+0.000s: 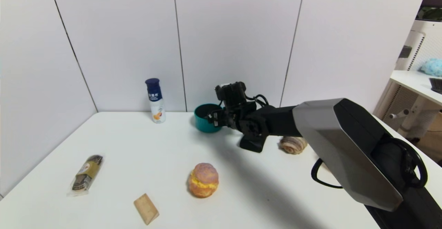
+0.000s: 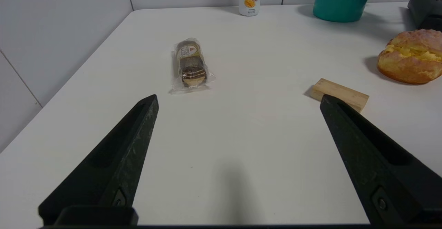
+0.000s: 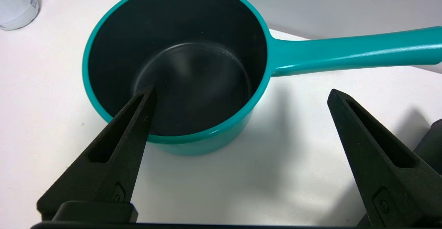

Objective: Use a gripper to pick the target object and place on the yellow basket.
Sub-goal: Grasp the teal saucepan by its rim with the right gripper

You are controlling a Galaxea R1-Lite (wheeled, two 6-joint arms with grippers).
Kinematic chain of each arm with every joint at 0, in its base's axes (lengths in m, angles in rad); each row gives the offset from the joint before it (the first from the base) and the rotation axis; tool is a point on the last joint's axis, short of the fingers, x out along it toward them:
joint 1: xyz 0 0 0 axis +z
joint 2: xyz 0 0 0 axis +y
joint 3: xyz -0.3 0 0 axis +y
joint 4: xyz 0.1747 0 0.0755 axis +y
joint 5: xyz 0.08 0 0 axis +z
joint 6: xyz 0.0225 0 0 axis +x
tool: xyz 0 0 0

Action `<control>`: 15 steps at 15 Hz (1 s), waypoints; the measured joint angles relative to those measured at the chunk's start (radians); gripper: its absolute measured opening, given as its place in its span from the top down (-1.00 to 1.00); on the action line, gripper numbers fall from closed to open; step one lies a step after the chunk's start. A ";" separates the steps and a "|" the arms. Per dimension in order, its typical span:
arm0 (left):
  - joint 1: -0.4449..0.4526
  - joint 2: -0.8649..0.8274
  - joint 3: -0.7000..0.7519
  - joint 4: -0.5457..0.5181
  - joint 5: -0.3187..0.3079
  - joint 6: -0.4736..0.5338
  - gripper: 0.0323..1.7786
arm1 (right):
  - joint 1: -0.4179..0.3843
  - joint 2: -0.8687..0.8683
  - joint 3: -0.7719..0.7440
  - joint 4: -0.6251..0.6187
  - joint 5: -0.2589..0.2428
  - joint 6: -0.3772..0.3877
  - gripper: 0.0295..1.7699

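A white table (image 1: 145, 153) carries everything. Along its far edge stand a white bottle with a blue cap (image 1: 155, 101) and, near it, a teal saucepan (image 1: 206, 118) with a dark inside. Nearer the front lie a wrapped pack of chocolate biscuits (image 1: 85, 175), a wooden block (image 1: 146, 208), a cream-filled bun (image 1: 203, 180), and, well to the right, a swirled pastry (image 1: 293, 144).

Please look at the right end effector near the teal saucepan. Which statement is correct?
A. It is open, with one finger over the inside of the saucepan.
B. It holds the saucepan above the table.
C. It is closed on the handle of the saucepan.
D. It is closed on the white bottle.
A: the right end effector is open, one finger is over the dark inside of the teal saucepan, which stands on the table.
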 joint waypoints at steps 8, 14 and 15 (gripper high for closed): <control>0.000 0.000 0.000 0.000 0.000 0.000 -0.90 | 0.000 -0.011 0.000 0.001 0.001 0.003 0.12; 0.000 0.000 0.000 0.000 0.000 0.000 -0.90 | 0.001 -0.011 0.001 0.013 0.001 0.003 0.98; 0.000 0.000 0.000 0.000 0.000 0.000 -0.90 | 0.000 -0.011 0.001 0.015 0.001 0.005 0.98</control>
